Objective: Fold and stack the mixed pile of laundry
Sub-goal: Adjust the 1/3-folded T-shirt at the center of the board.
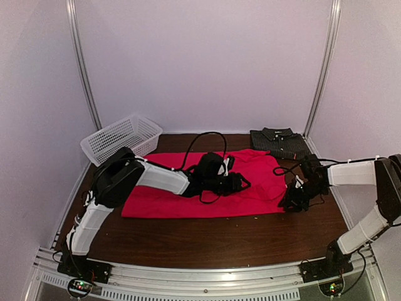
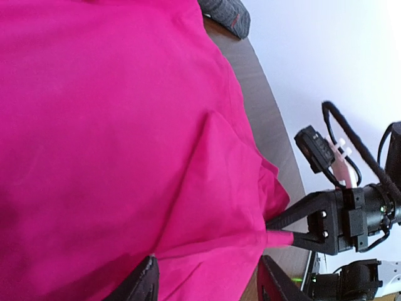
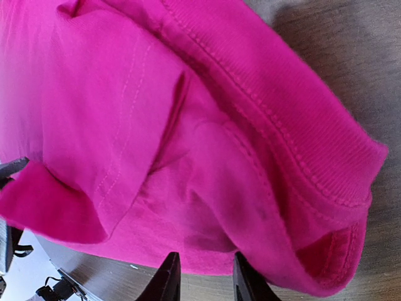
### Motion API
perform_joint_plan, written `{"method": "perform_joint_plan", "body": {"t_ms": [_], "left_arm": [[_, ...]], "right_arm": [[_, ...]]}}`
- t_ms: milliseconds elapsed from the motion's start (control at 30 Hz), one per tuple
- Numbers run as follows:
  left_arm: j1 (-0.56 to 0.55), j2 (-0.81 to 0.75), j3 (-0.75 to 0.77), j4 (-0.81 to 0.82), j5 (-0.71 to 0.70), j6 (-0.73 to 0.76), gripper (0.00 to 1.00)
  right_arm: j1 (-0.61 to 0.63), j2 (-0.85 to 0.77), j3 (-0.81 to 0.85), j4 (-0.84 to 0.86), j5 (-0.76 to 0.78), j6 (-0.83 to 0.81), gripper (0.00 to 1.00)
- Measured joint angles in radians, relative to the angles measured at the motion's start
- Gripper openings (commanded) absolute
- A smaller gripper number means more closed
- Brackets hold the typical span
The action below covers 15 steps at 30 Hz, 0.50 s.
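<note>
Nearest, a bare strip of the dark bench (image 1: pixel 219 241) runs in front of the red-pink T-shirt (image 1: pixel 163 202), which lies spread across the middle. The right gripper (image 1: pixel 293 199) sits at the shirt's right edge, jaws apart at the cloth. In the left wrist view the fabric tents up in a ridge toward its jaws. The left gripper (image 2: pixel 210 285) hangs over the shirt's centre with jaws apart, cloth below them, nothing held.

The step in hand looks like folding the right side over the middle. To do it well, I judge the right arm should lift only enough to clear the fabric and carry the edge straight leftward, while the left gripper pins the intended crease — so the body does not drag.

At the back right the pinstriped shirt (image 1: pixel 279 142) lies folded, just beside the T-shirt's far corner. The white basket (image 1: pixel 119 139) stands back left.
</note>
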Motion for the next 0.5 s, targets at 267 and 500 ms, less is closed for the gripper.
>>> {"method": "perform_joint_plan", "body": {"t_ms": [267, 500], "left_arm": [[0.063, 0.0, -0.017, 0.016, -0.015, -0.01, 0.49], [0.085, -0.025, 0.021, -0.128, 0.037, 0.3, 0.6]], "right_arm": [[-0.001, -0.003, 0.0, -0.001, 0.0, 0.0, 0.31], [-0.003, -0.042, 0.006, -0.044, 0.0, -0.022, 0.3]]}}
